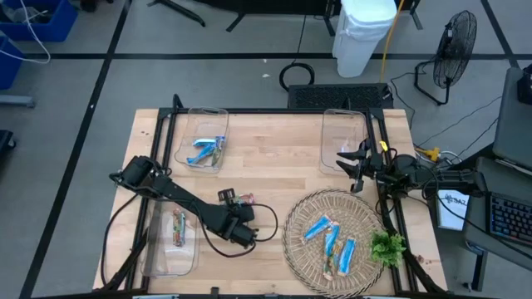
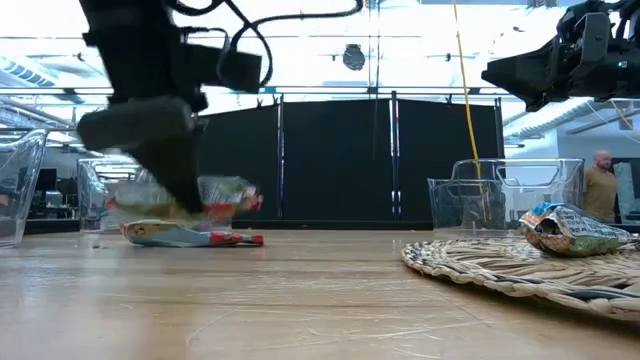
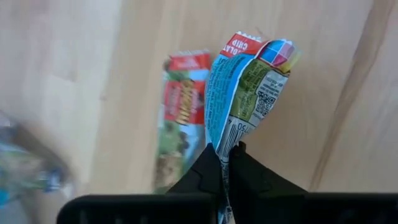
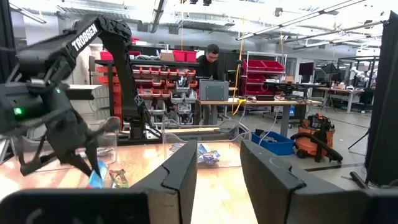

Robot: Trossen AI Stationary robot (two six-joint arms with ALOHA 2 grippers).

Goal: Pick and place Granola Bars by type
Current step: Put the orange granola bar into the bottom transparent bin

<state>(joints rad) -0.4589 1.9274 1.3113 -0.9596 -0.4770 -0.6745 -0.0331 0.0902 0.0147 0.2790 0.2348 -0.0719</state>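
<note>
Left gripper (image 3: 225,155) pinching one multicoloured bar (image 3: 245,87), another beneath (image 3: 180,118), perhaps three blue bars (image 1: 332,241) on woven tray (image 1: 299,212), right gripper (image 1: 356,166) spread, idle beside clear bin (image 1: 332,137).

- "TROSSEN" is printed in white along the left arm (image 4: 93,34), seen in the right wrist view.
- "CHIP" is read on the pinched granola bar wrapper (image 3: 245,81); its other print is too small.
</note>
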